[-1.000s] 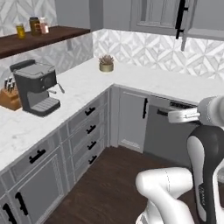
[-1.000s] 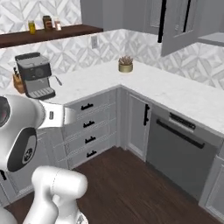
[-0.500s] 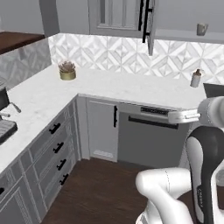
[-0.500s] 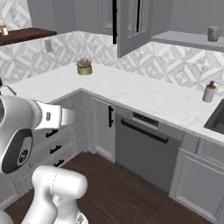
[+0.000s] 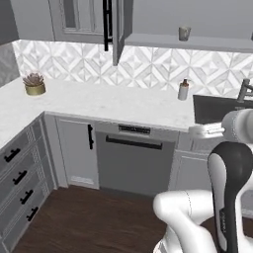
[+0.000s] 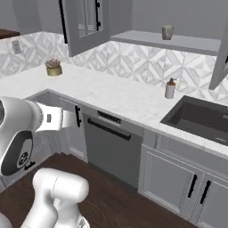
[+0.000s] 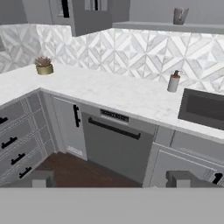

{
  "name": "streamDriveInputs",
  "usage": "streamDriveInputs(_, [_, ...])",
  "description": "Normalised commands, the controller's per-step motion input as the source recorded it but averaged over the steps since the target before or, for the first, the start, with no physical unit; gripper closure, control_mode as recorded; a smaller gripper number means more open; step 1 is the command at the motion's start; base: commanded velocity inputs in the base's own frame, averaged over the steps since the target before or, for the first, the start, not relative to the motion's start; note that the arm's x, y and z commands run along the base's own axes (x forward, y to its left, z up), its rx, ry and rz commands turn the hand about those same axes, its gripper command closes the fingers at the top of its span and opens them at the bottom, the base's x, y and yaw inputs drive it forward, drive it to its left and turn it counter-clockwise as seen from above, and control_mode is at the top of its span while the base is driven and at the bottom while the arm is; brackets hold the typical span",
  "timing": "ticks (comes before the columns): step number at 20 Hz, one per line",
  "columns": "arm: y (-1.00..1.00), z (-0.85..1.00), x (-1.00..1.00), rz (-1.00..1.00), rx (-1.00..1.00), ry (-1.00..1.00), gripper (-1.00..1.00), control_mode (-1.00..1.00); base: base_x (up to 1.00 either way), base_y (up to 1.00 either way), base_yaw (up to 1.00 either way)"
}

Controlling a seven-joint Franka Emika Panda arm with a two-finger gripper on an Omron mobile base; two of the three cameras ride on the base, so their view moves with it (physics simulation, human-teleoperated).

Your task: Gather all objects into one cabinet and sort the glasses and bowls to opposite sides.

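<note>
The hand (image 7: 112, 178) stood wide apart and held nothing; its two dark fingertips (image 7: 37, 178) rose at the bottom of the hand view, aimed across the kitchen toward the dishwasher (image 7: 114, 146) under the bench (image 7: 109, 92). In the base views the arm (image 5: 228, 188) was folded close above the base, well back from the bench.

A grey-beige mug (image 5: 184, 33) stood upright on the plain grey shelf (image 5: 197, 43) of the open wall cabinet, high above the bench and above the soap dispenser (image 5: 183, 90). The same mug (image 6: 167, 32) showed in the right base view near the middle of the shelf (image 6: 178, 42), and in the hand view (image 7: 179, 15) near the top edge. Whether it had a handle was too small to tell.

The cabinet door (image 5: 117, 29) with its long black bar handle (image 5: 105, 24) hung open to the left of the shelf. The white soap dispenser stood on the marble bench just beside the dark sink (image 6: 200, 118). A small potted plant (image 5: 34, 84) sat on the bench in the far left corner, well apart from the dispenser. Drawers (image 5: 20, 173) with black pulls ran down the left side, above a dark wooden floor (image 5: 89, 217)
</note>
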Motion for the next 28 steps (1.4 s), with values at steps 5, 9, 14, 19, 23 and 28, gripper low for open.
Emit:
streamDriveInputs(5, [0.00, 0.00, 0.00, 0.00, 0.00, 0.00, -1.00, 1.00, 0.89, -0.61, -0.36])
streamDriveInputs(9, [0.00, 0.00, 0.00, 0.00, 0.00, 0.00, -1.00, 1.00, 1.00, -0.06, -0.40])
streamDriveInputs(14, [0.00, 0.00, 0.00, 0.00, 0.00, 0.00, -1.00, 1.00, 0.99, 0.36, -0.46])
streamDriveInputs(19, [0.00, 0.00, 0.00, 0.00, 0.00, 0.00, -1.00, 1.00, 0.38, 0.92, -0.26])
streamDriveInputs(23, [0.00, 0.00, 0.00, 0.00, 0.00, 0.00, -1.00, 1.00, 0.21, 0.56, -0.15])
streamDriveInputs(28, [0.00, 0.00, 0.00, 0.00, 0.00, 0.00, -1.00, 1.00, 0.22, -0.28, -0.11])
